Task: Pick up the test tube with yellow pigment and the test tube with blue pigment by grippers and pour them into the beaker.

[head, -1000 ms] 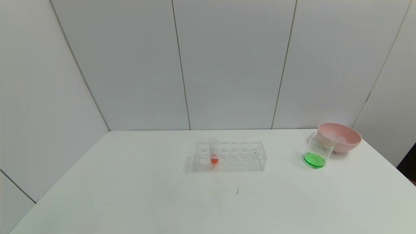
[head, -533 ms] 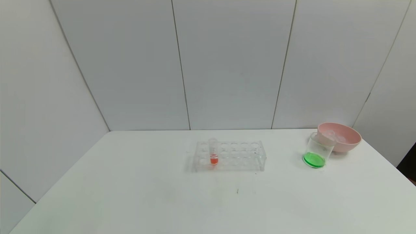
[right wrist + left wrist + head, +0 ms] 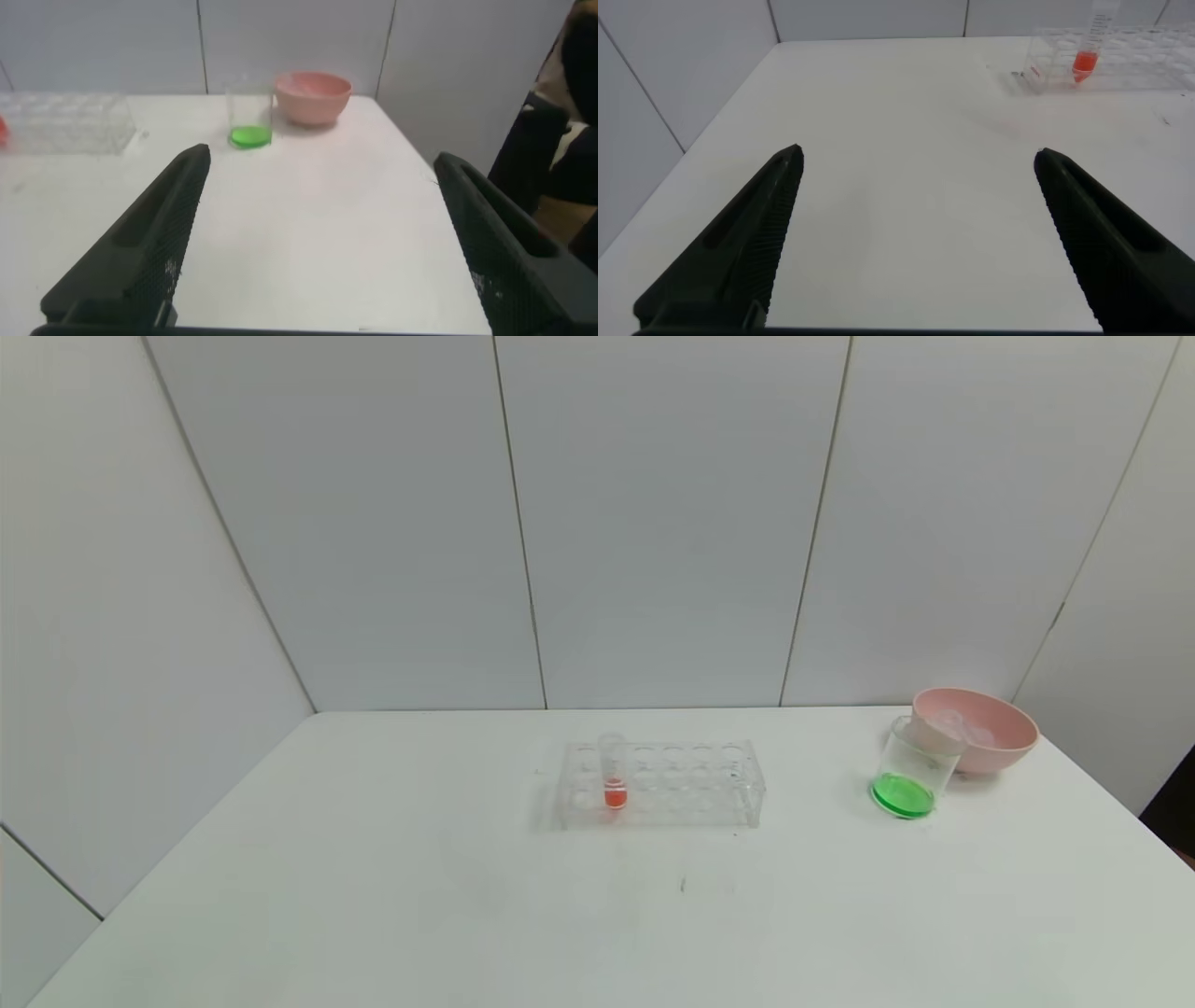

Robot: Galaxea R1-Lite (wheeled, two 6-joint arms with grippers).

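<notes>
The beaker point(image 3: 910, 770) stands at the table's far right with green liquid in its bottom; it also shows in the right wrist view point(image 3: 249, 117). No yellow-liquid tube and no blue-liquid tube shows in any view. A tube with orange liquid point(image 3: 613, 775) stands in the clear rack point(image 3: 691, 789), also seen in the left wrist view point(image 3: 1088, 47). My left gripper point(image 3: 917, 157) is open and empty over bare table, well short of the rack. My right gripper point(image 3: 322, 154) is open and empty, well short of the beaker. Neither gripper shows in the head view.
A pink bowl point(image 3: 990, 733) sits just behind the beaker, holding clear items. The white table point(image 3: 420, 896) ends at grey wall panels behind and on the left. Dark objects point(image 3: 561, 159) stand beyond the table's right edge.
</notes>
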